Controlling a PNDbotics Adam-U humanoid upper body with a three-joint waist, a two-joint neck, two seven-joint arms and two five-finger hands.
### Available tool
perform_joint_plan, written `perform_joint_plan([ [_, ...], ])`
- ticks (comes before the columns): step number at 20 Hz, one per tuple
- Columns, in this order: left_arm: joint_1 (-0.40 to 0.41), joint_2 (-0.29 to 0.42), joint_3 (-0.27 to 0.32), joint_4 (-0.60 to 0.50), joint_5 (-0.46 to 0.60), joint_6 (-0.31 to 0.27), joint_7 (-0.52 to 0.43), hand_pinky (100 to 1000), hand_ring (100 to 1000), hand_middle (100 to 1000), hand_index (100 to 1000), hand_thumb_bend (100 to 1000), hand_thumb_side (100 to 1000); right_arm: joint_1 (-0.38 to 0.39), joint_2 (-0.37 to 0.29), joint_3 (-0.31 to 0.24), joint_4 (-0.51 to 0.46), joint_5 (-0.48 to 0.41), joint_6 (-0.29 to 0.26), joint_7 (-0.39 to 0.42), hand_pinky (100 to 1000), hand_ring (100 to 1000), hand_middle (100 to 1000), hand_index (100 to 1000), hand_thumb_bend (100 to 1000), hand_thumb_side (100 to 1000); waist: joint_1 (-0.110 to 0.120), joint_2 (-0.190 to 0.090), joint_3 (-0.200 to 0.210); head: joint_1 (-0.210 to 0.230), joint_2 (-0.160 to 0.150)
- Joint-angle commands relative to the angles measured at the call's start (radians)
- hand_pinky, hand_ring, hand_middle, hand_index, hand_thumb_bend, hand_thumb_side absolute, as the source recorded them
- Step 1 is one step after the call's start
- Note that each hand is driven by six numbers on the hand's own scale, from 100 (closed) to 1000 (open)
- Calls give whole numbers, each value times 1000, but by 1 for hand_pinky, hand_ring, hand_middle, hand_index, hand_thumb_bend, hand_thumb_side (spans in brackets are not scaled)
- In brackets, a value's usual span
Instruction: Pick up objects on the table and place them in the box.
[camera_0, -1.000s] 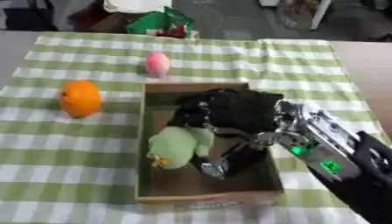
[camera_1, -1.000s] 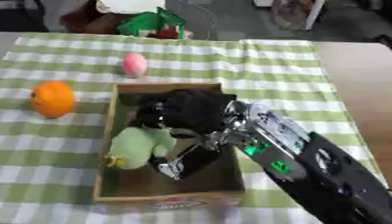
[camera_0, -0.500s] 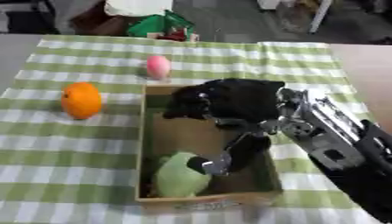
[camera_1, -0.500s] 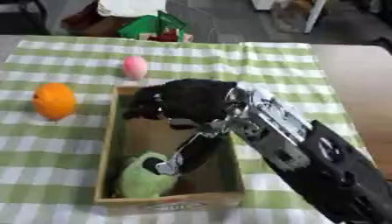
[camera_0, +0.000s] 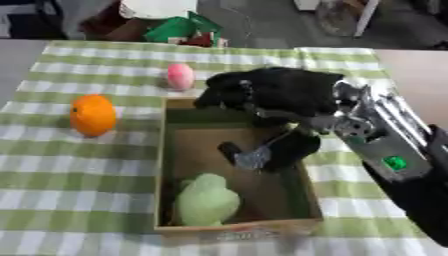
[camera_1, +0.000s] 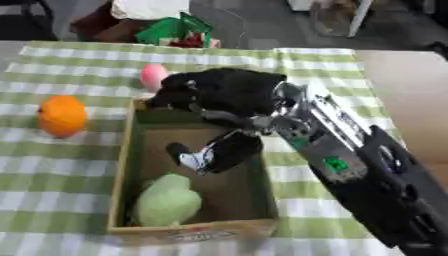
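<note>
Green-and-white checked cloth (camera_0: 52, 165) covers the table. Open brown cardboard box (camera_0: 164, 165) sits mid-table, long side running near to far.

Right hand (camera_0: 271, 92), black with a silver wrist, hangs over the far end of the box, arm coming in from the near right. Fingers reach out to the left, open, and grip nothing; the thumb (camera_0: 262, 155) points left across the box, its tip clear of the pale green soft object.

Pale green rounded soft object (camera_0: 206, 200) lies on the box floor in the near left corner, well apart from the hand. Half a second ago it lay in the same spot with the thumb just beside it; a full second ago it was higher up the box, at the left wall, right against the hand. The hand has since lifted and drawn back toward the far end.

Round orange fruit (camera_0: 93, 115) rests on the cloth left of the box, near it but apart. Small pink egg-shaped object (camera_0: 180, 76) sits on the cloth just beyond the box's far left corner. Neither has moved.

Left hand not seen in either view.
</note>
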Motion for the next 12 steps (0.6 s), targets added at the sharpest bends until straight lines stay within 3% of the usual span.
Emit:
perform_joint_plan([
  [1, -33, 93, 8, -17, -35, -5, 1, 404, 583, 539, 653, 100, 758, -14, -33, -79, -20, -47, 13, -48, 799, 1000, 847, 974, 100, 812, 10, -12, -5, 20, 5],
  [7, -123, 229, 26, 48, -118, -31, -68, 436, 627, 595, 724, 100, 616, 39, -52, -197, -20, -130, 44, -131, 808, 996, 796, 960, 100, 748, 26, -10, -20, 31, 7],
  [12, -186, 340, 11, 137, -186, -50, -133, 445, 640, 605, 739, 100, 609, 75, -50, -236, -20, -198, 49, -199, 818, 999, 791, 960, 100, 734, 24, -10, -31, 39, 7],
])
